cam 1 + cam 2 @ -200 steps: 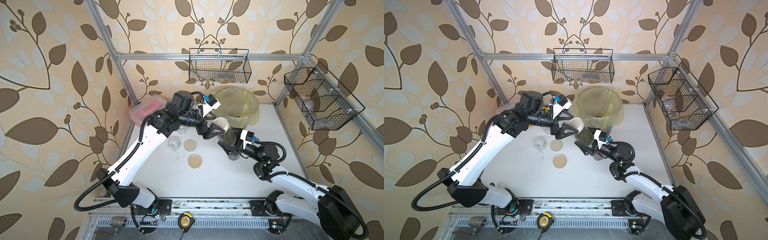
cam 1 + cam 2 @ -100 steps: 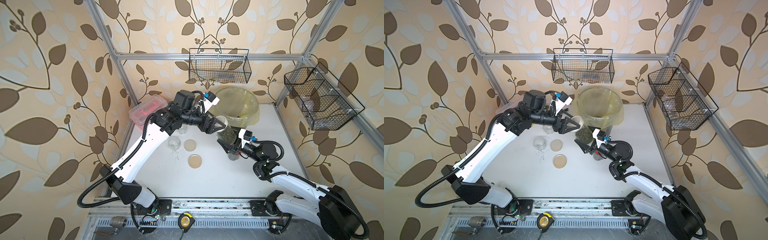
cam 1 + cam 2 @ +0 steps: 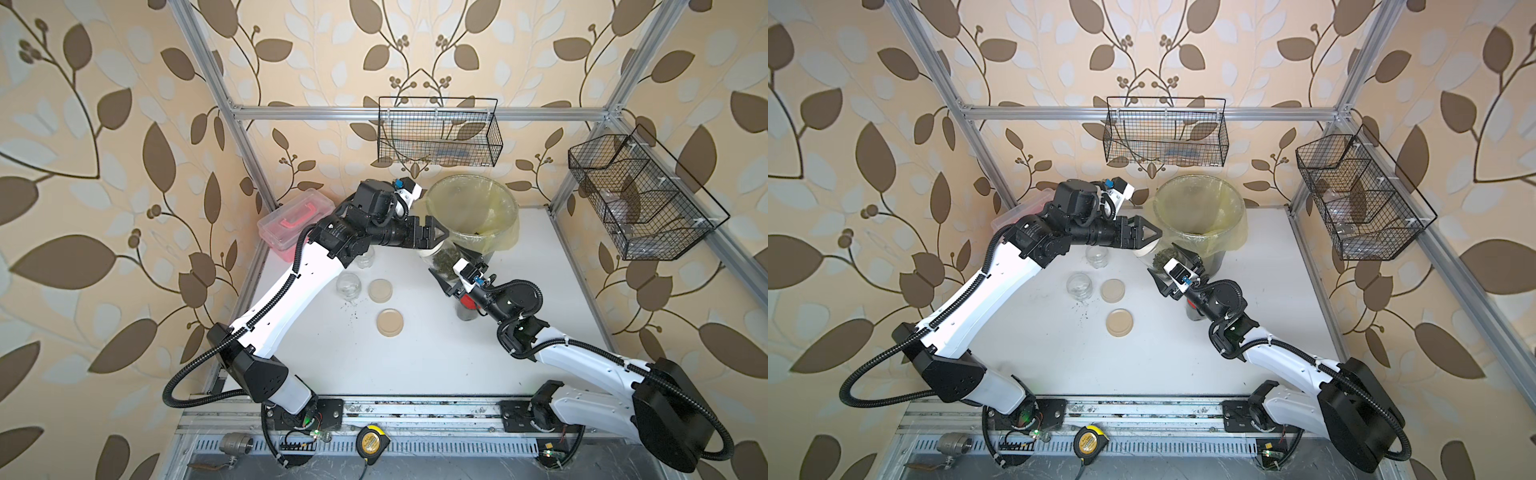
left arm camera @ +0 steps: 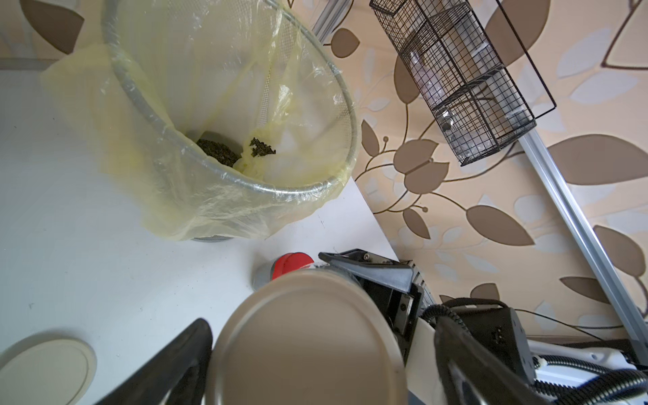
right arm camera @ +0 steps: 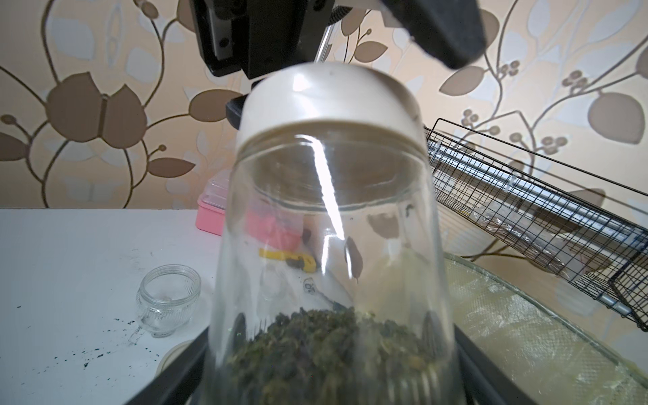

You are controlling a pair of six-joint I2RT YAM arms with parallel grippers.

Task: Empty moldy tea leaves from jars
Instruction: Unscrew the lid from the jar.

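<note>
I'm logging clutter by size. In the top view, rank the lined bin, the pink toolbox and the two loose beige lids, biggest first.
1. yellow-lined bin
2. pink toolbox
3. farther beige lid and nearer beige lid: they look alike, so tied.

Left gripper seemingly open, right clamped.

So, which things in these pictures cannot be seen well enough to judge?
1. Red-lidded jar: contents hidden. The right arm covers part of it in both top views, and the beige lid blocks most of it in the left wrist view.
2. Right tool on the held jar: where its fingers touch the glass is cut off by the right wrist view's bottom edge.
3. Side wire basket: contents too small behind the mesh in both top views.
</note>
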